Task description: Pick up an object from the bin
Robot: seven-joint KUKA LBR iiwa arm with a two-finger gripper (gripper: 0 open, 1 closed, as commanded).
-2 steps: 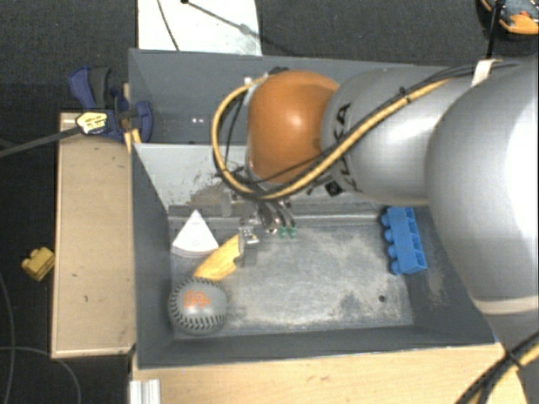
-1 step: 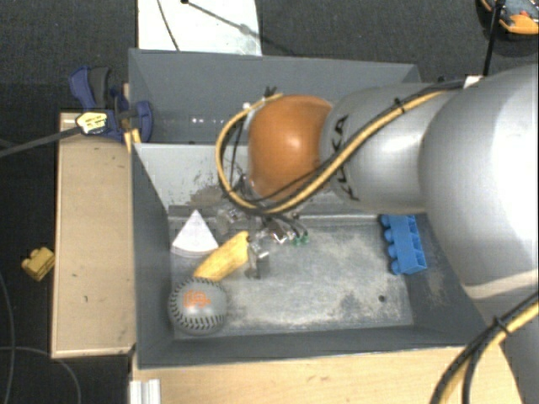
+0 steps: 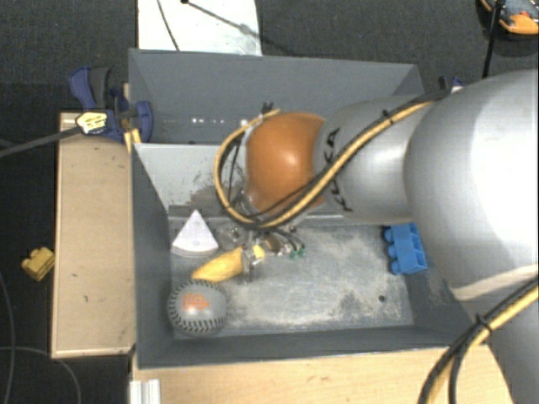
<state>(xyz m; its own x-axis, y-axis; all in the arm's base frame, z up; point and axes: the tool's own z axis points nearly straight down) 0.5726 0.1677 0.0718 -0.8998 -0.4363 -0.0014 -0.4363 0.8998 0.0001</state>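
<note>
Approach looks like the step you're on: hand (image 3: 264, 247) sits low in the grey metal bin (image 3: 337, 289), under the arm's orange wrist cover, w/ its tip just beside the right end of a yellow banana-shaped thing (image 3: 217, 267) lying left of centre on the bin floor. You can't tell from here whether the hand is open or closed, so don't assume a grip; nothing reads as lifted. Next move, I'd judge, needs the hand centred across that yellow thing's narrow width before closing, since its smooth curved skin could roll. Nearby: white matte cone-like wedge (image 3: 194, 235) just behind it, grey dimpled ball w/ orange patch (image 3: 198, 306) in front, blue studded plastic brick (image 3: 405, 249) well apart at right.
</note>
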